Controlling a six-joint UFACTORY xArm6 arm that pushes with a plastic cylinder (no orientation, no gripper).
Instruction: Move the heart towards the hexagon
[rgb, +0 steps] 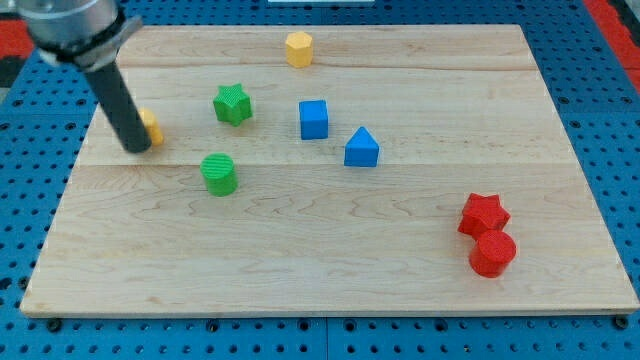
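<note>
A yellow hexagon block (298, 48) sits near the view's top, a little left of centre. A yellow block (151, 126), mostly hidden behind the rod so its shape is unclear, lies at the view's left. My tip (138, 148) rests on the board touching that yellow block's left side, far to the lower left of the hexagon.
A green star (232, 104) and a green cylinder (219, 174) lie right of my tip. A blue cube (313, 119) and a blue triangular block (361, 148) sit mid-board. A red star (483, 214) and a red cylinder (492, 253) are at the lower right. The wooden board (330, 270) lies on blue pegboard.
</note>
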